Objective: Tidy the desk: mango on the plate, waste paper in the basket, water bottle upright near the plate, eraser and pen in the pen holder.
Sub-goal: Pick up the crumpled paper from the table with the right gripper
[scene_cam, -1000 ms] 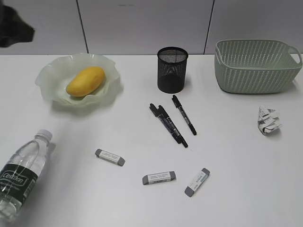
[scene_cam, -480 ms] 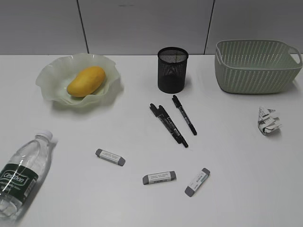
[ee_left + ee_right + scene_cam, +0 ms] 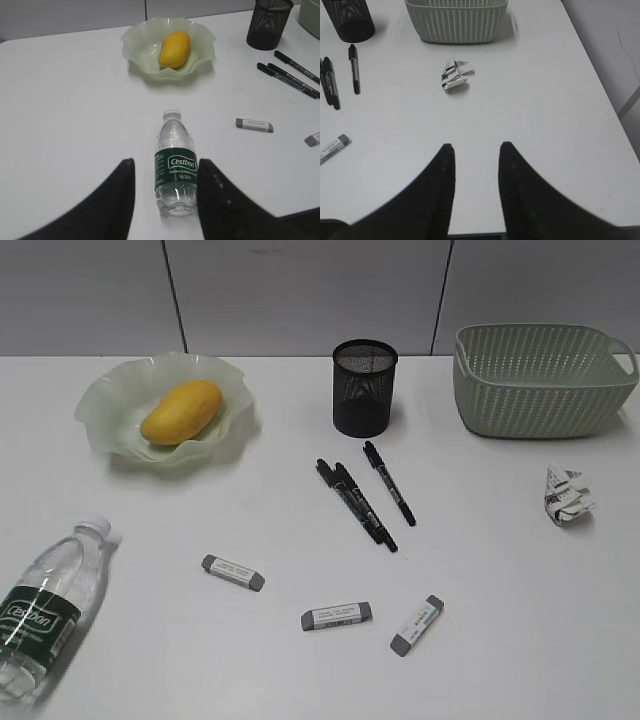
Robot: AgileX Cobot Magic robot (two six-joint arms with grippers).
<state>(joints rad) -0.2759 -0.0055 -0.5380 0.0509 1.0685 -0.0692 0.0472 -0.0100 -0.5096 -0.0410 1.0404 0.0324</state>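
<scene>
— Left hand (image 3: 165, 200) hangs over the water bottle (image 3: 175, 167) at the bottom middle of its wrist view, fingers spread either side of the label, not touching. A second ago the arm was a dark shape at the upper left of the exterior view; now it's gone from there.

— So the mango's finished?

— Looks so. The mango (image 3: 181, 411) lies in the plate (image 3: 120, 390), upper left. I'd say the bottle, on its side at the lower left of the desk (image 3: 500, 570), comes next.

— And the right hand?

— Right hand (image 3: 476, 165) is parted and empty at the bottom of its view. The waste paper (image 3: 567, 496) sits below the basket (image 3: 540, 380) at the right. Three pens (image 3: 365, 496) and three erasers (image 3: 336, 616) lie mid-frame, outside the pen holder (image 3: 364, 387).
</scene>
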